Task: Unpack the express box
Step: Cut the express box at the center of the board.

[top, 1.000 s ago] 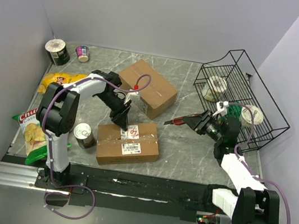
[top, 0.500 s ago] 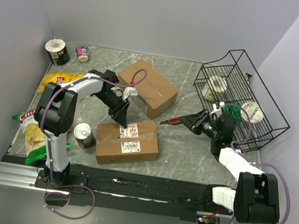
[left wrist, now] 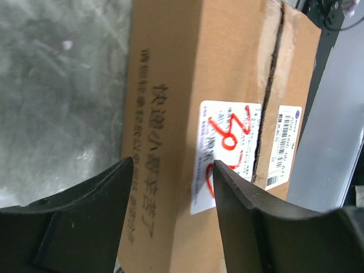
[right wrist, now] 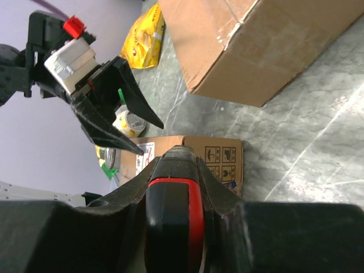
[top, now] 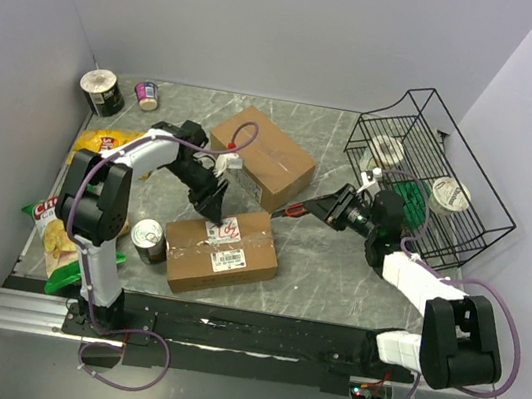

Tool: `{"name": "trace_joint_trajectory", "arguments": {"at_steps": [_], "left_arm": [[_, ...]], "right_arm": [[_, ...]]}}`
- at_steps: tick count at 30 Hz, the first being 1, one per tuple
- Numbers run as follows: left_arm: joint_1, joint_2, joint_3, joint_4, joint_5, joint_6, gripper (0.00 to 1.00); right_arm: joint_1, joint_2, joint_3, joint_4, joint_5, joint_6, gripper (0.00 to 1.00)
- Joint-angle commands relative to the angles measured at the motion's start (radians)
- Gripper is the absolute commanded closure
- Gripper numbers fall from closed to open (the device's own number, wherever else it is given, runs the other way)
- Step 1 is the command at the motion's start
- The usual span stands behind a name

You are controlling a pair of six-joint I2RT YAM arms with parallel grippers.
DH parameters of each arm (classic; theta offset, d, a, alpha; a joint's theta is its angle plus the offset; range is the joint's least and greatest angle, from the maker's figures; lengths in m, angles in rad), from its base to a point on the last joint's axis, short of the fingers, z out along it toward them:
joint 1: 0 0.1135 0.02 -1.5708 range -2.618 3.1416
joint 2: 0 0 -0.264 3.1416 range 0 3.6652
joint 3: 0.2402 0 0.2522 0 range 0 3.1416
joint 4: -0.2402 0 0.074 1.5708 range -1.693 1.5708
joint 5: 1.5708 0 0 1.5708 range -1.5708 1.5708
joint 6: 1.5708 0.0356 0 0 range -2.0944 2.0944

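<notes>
The express box [top: 220,251] is a small brown carton with white labels and a taped seam, lying near the front of the table. My left gripper [top: 212,207] hovers open over its far edge. In the left wrist view my left gripper [left wrist: 170,176] shows the box top [left wrist: 170,85] between its spread fingers, which hold nothing. My right gripper [top: 330,210] is shut on a red and black box cutter [top: 297,211] pointing left toward the box. In the right wrist view my right gripper [right wrist: 177,160] clamps the cutter [right wrist: 173,210], with the box [right wrist: 222,159] just beyond its tip.
A larger brown box [top: 263,157] lies behind the small one. A can [top: 147,239], a chips bag [top: 55,237] and a yellow bag [top: 103,140] are at the left. Two cups [top: 103,91] stand in the back left corner. A wire basket [top: 464,226] holds items at the right.
My left gripper has opened wider and drawn back slightly. The small box has shifted left and turned a little. My right arm has carried the cutter left, closer to the box.
</notes>
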State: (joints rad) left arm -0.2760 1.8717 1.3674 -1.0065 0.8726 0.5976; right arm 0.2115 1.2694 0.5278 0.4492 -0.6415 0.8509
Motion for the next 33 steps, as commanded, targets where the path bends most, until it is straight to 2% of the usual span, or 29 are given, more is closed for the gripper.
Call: {"name": "trace_joint_trajectory", "arguments": {"at_steps": [1,6,15,27,33], "left_arm": [[-0.052,-0.010,-0.013,0.003,0.041,0.045,0.36],[-0.078,0.020,-0.048,0.092,-0.007,-0.057,0.41],[-0.077,0.020,-0.076,0.117,-0.037,-0.077,0.52],[-0.077,0.021,-0.096,0.144,-0.061,-0.107,0.57],[-0.078,0.030,-0.100,0.187,-0.122,-0.157,0.62]], "right_arm": [[-0.044,-0.015,0.025,0.053,-0.018,-0.016,1.00],[-0.049,-0.053,-0.009,0.043,-0.027,-0.030,1.00],[-0.049,-0.093,-0.040,-0.020,-0.046,-0.056,1.00],[-0.049,-0.097,-0.045,-0.055,-0.066,-0.038,1.00],[-0.050,-0.087,-0.025,-0.132,-0.087,-0.029,1.00]]}}
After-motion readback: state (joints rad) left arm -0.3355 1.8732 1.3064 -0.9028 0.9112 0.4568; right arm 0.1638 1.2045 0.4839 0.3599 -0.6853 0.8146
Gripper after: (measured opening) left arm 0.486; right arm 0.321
